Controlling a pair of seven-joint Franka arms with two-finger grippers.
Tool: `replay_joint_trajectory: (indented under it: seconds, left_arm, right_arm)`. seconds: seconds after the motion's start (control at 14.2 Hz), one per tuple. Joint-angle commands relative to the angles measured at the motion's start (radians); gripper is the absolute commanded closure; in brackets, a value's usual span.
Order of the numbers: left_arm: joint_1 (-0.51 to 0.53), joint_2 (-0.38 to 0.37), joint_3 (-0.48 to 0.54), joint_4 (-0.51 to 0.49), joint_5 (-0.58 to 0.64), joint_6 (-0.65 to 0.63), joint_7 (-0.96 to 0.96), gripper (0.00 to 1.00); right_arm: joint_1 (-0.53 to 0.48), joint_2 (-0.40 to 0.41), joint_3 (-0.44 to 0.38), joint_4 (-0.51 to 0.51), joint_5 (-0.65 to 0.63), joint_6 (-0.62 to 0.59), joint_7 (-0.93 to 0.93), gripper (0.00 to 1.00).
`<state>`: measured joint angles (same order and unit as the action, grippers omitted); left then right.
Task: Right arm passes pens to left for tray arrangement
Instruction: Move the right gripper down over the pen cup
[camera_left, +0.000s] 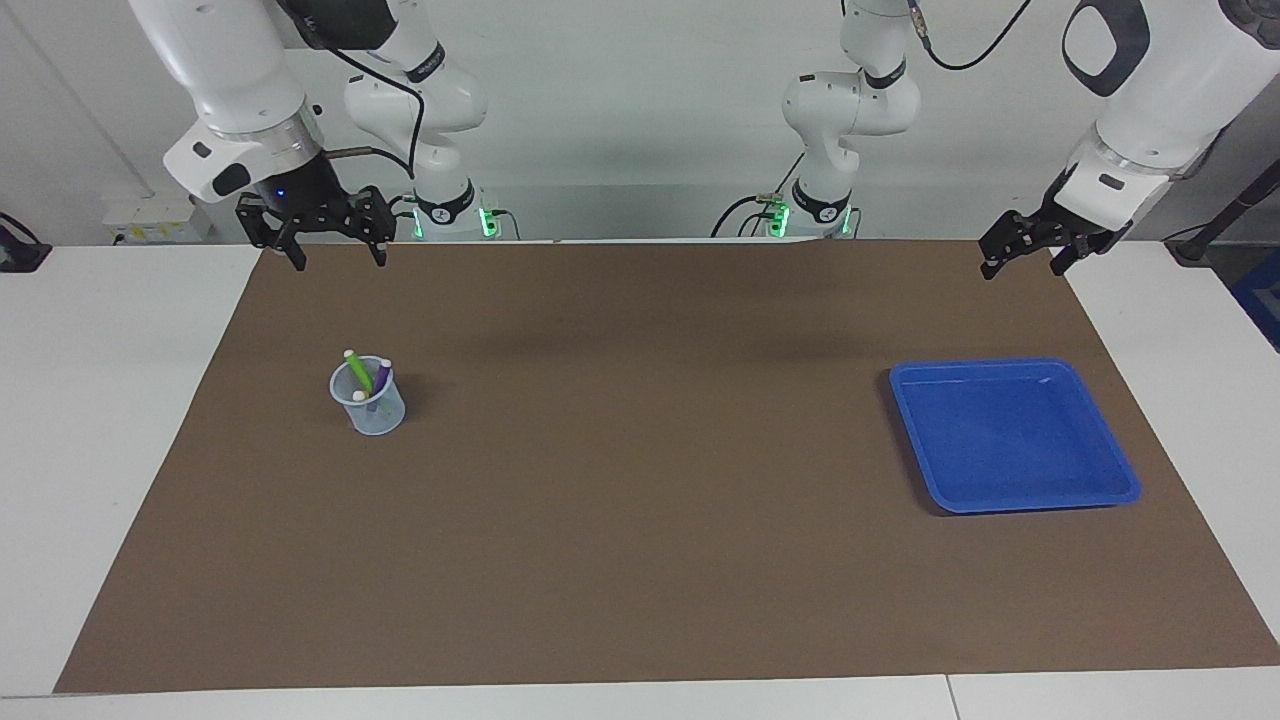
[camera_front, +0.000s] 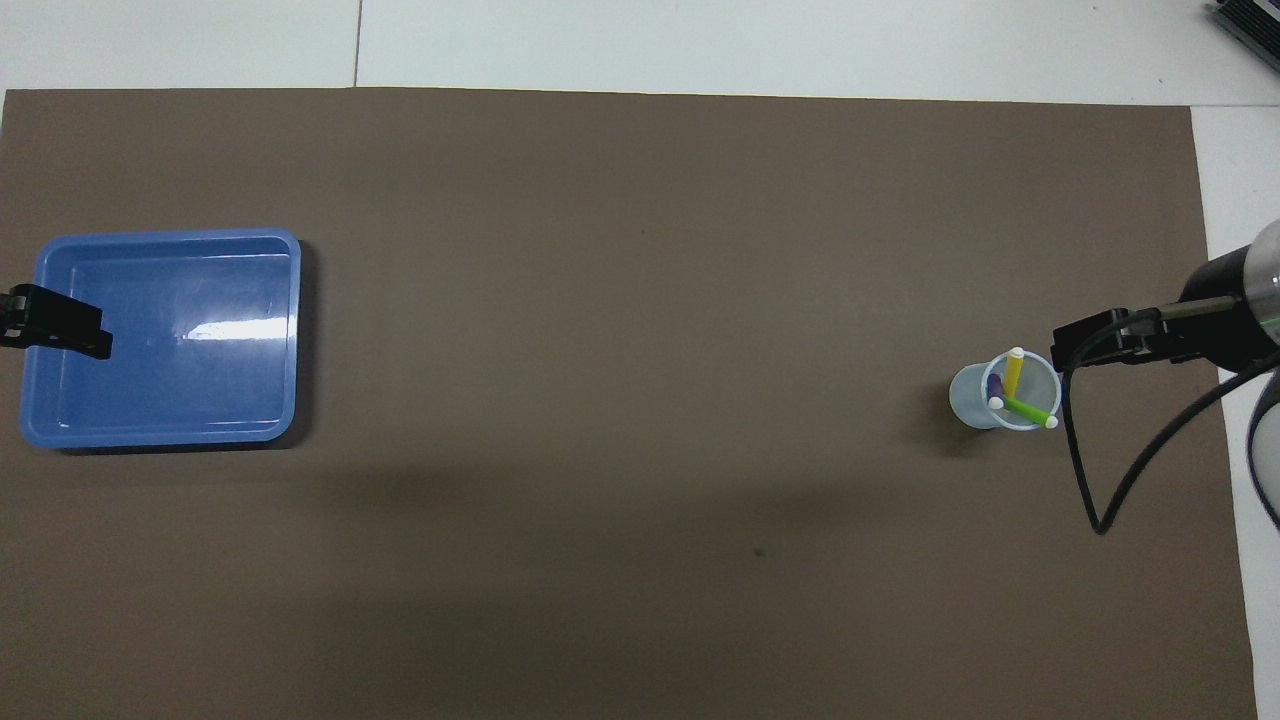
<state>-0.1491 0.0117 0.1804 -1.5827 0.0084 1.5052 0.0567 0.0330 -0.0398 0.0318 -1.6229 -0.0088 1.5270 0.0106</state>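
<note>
3 slim marker pens stand in a small translucent bluish plastic cup toward the right arm's end of the bench: 1 green pen, 1 yellow pen and 1 purple pen, each tipped with a whitish end. All 3 lean against the cup's rim, their ends fanned apart. The cup sits upright on a large brown mat that covers most of the white bench top.

1 shallow bright blue plastic tray, roughly square with rounded corners and a raised rim, lies flat on the same mat toward the left arm's end of the bench, well apart from the cup. Nothing lies in it.

The right arm, white with a loose black cable looping to its wrist and a small blue light above its black gripper, holds the right gripper in the air over the mat's corner nearest its own base. Its jaws are spread and hold nothing. The cup stands on the mat well clear of it.

The left arm, white with dark grey joint panels, holds the left gripper in the air over the mat's corner nearest its base. Its jaws are likewise spread and hold nothing. In the overhead view it overlaps the tray's outer rim, but the facing view shows it raised well clear of the tray.
</note>
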Motion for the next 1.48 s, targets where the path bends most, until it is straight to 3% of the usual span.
replay_joint_trajectory:
  seconds: [0.0,0.56,1.41]
  left_arm:
    - [-0.023,-0.015,0.019,-0.013,0.018,0.01,-0.003,0.0]
    - [-0.023,-0.018,0.013,-0.013,0.018,0.013,-0.003,0.0]
    - [-0.023,-0.016,0.033,-0.01,0.016,0.01,-0.011,0.0]
  right_arm:
    - [-0.01,-0.043,0.0,-0.084,0.007,0.066,-0.021,0.0]
    - [-0.001,-0.069,0.0,-0.29,0.007,0.267,-0.037,0.0]
    - [-0.001,0.006,-0.001,-0.437,0.004,0.449,-0.161,0.0]
